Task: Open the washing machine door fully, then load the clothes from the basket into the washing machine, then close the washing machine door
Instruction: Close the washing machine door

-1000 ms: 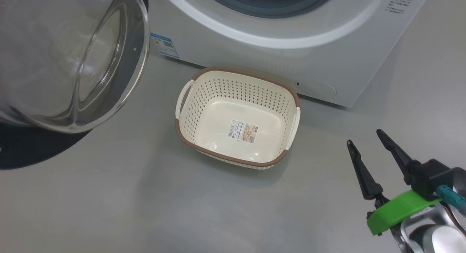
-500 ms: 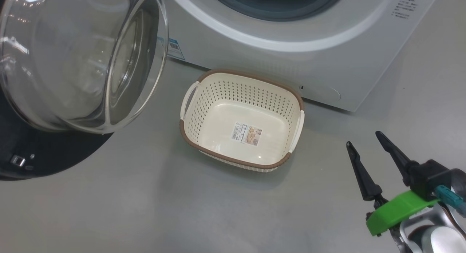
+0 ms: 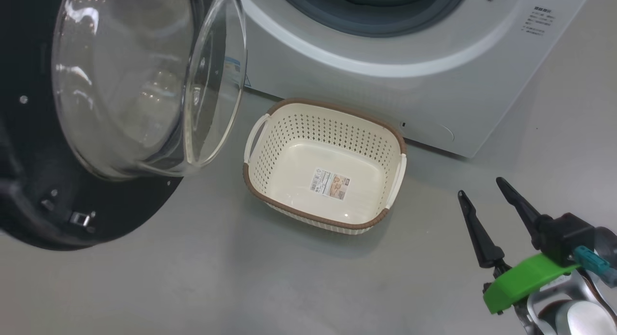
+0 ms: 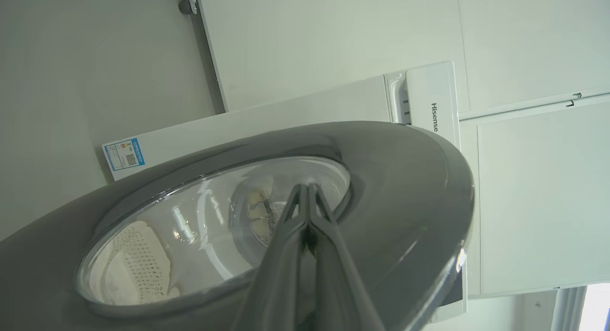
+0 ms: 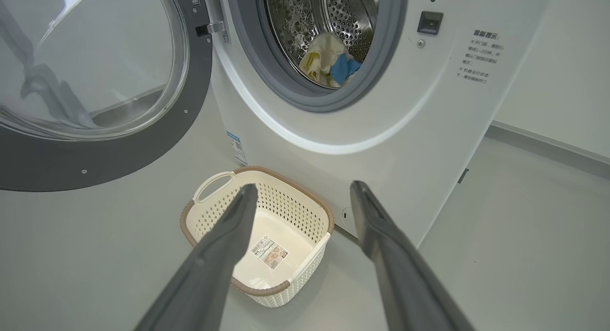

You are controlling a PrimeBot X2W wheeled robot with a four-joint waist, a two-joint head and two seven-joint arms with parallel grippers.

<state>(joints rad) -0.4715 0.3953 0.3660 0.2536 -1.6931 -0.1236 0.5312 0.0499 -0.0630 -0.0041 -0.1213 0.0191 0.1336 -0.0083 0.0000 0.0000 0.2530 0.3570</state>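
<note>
Far left, at 9 o'clock of the basket: the washing machine door, swung wide on its hinge, with a clear glass bowl bulging from the inner face inside a broad glossy black rim. On the outer face, left jaws shut tight on nothing, tips right at the glass edge; hard to tell whether actually pressing.

Probably heavy and stiff, free to swing only about the hinge. Slick on the rim, so no pinching. Better to push flat on the black rim at the side far from the hinge, keeping off the glass, likely the one breakable part.

Centre: the basket on the floor, just in front of the washing machine, empty but for a label sticker. Light, rigid plastic; no call to touch it.

At 12 o'clock of the basket, inside the drum: the clothes, a soft cream heap with a blue patch, lying low near the opening. Limp and light. Worth checking for any fold over the grey gasket before shutting.

At 4 o'clock of the basket, right jaws spread wide, holding nothing, hovering over bare floor, well apart from everything. Loading apparently done; only the door closing left.
</note>
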